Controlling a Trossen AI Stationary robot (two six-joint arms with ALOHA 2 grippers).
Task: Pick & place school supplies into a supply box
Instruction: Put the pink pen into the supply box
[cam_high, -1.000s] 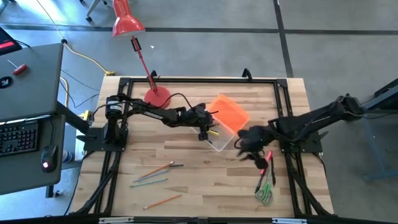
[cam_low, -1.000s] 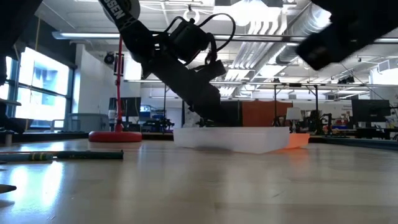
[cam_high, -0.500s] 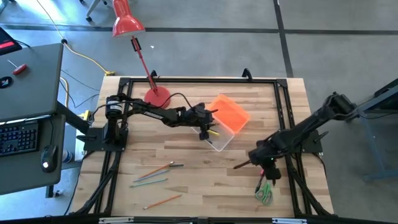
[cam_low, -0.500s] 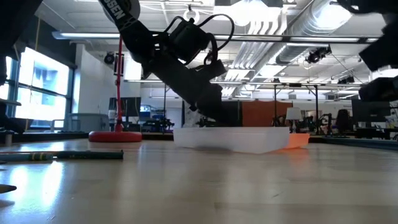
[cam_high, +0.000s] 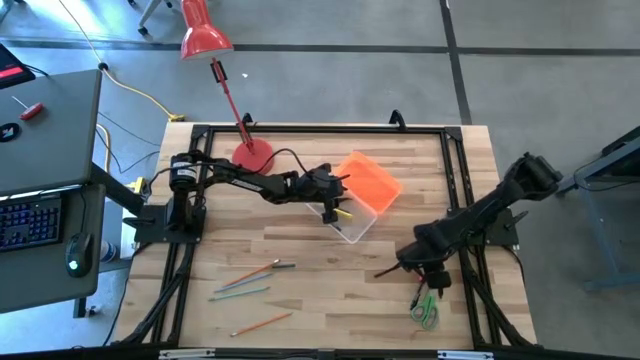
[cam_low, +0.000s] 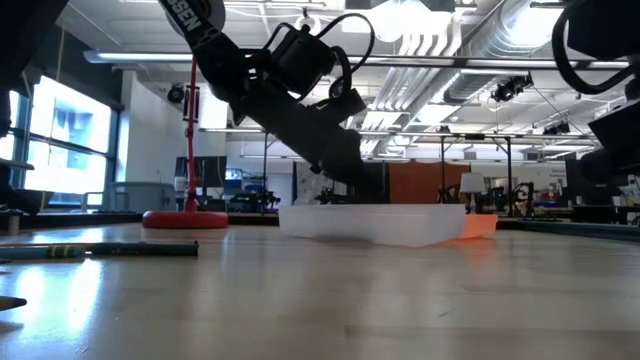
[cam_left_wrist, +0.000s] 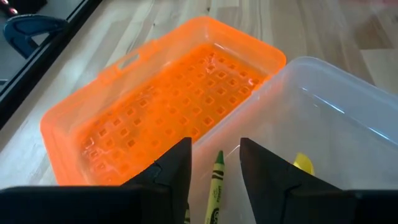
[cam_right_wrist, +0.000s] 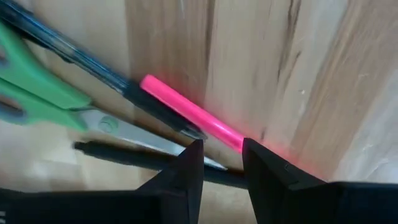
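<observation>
- White letters run along the left arm's dark upper link (cam_low: 190, 18), above the red lamp base (cam_low: 186, 218); only "SSEN" reads.
- The green crayon's (cam_left_wrist: 216, 186) wrapper print is illegible.

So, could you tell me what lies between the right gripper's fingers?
In the right wrist view, the right gripper stands over a pink pen and a dark pen.

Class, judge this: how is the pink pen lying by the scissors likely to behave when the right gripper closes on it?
The pink pen looks round and smooth, so it may roll or slip. It lies against the clear-barrelled pen, so that could shift too. Probably stiff and light.
</observation>
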